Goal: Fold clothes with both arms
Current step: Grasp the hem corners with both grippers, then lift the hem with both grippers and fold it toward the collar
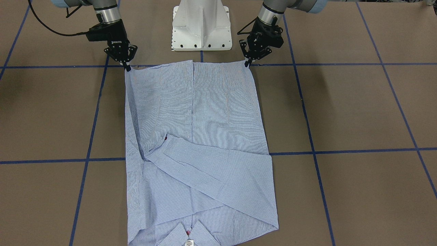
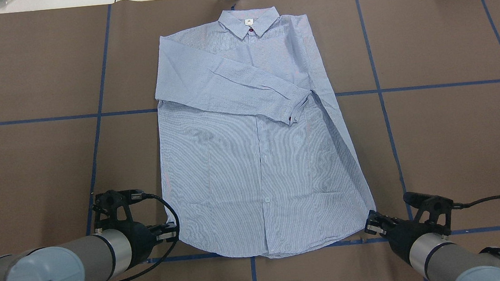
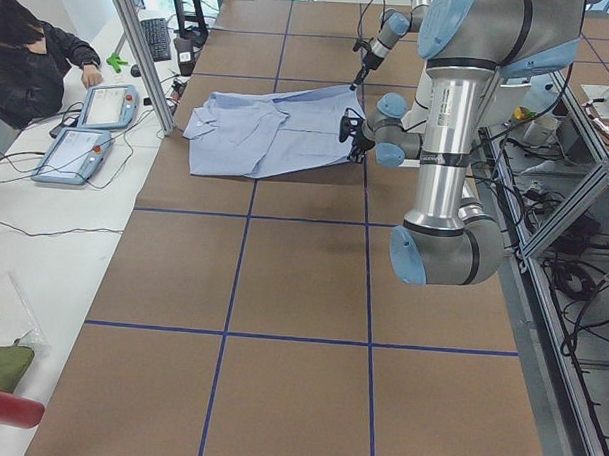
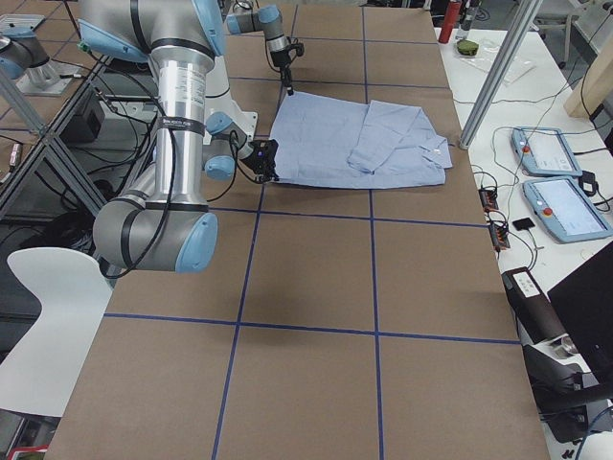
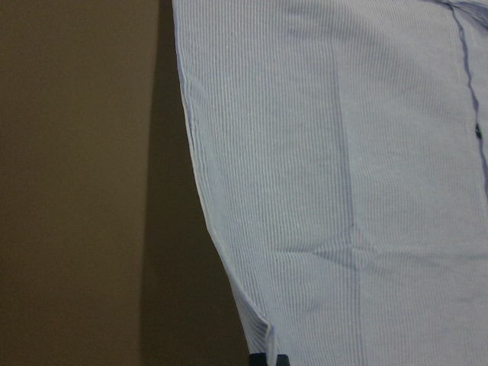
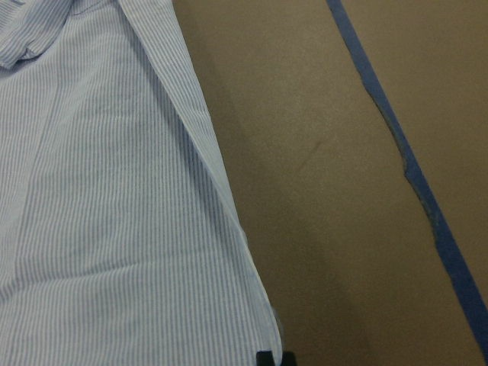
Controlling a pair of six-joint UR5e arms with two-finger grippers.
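Shirt flat on tabletop; left arm and right arm each have jaws clamped on a hem corner, presumably to carry hem toward collar.

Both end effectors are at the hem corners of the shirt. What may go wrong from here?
1. The left end effector and right end effector each seem to pinch only the very tip of a hem corner, so the shirt may slip out when lifted.
2. The sleeve lies loosely across the chest; carrying the hem toward the collar could drag it out of place.
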